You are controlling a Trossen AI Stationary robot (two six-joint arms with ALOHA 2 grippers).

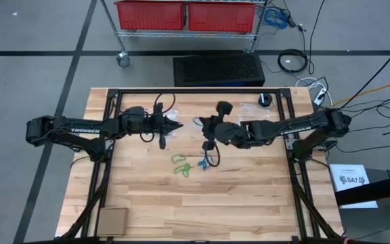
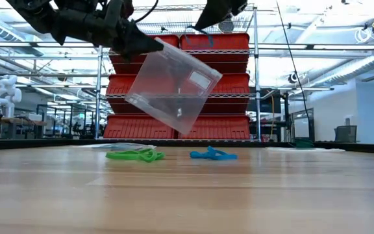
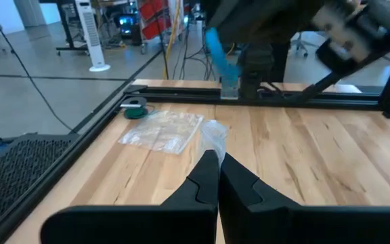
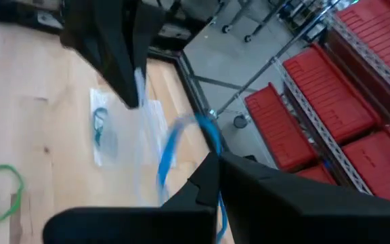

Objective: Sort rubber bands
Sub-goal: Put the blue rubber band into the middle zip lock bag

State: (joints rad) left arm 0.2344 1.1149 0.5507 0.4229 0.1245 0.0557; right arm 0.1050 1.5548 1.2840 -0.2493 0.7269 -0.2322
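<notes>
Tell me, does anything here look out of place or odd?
Nothing looks damaged. The left gripper holds a clear bag tilted in the air, the right gripper holds a blue band, and green bands lie loose on the table.

"TROSSEN" on left arm point(image 1: 80, 127) — "SA7" on white sheet point(image 1: 353, 180)

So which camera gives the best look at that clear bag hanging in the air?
The low view: the clear bag hangs tilted from the shut left gripper, fully outlined against the red bins. The high view shows it only faintly, the left wrist view just a crumpled edge, and the right wrist view a thin sliver.
</notes>
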